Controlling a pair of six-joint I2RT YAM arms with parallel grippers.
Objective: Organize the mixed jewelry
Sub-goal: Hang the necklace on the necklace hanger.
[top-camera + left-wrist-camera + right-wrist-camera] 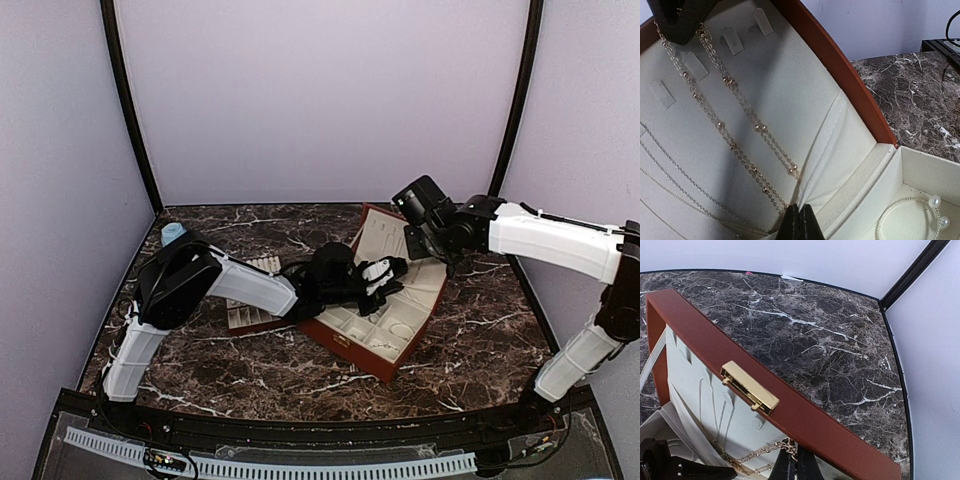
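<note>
The red-brown box (350,345) stands open with its lid (805,415) raised. A gold beaded chain (730,125) runs down the cream lining of the lid in two strands. My right gripper (799,460) is shut on its upper end, just under the lid's top edge, and its dark fingers (680,20) show in the left wrist view. My left gripper (798,212) is shut on the pocket's edge (825,135), holding it open. Thin silver chains (670,170) lie on the lining to the left. In the top view both grippers (388,268) (428,242) meet at the lid.
A pearl-tipped bangle (905,205) lies in a compartment of the box's base. A gold latch (750,387) sits on the lid's rim. A blue cup (173,233) stands at the back left. A cream-lined tray (240,316) lies partly under my left arm.
</note>
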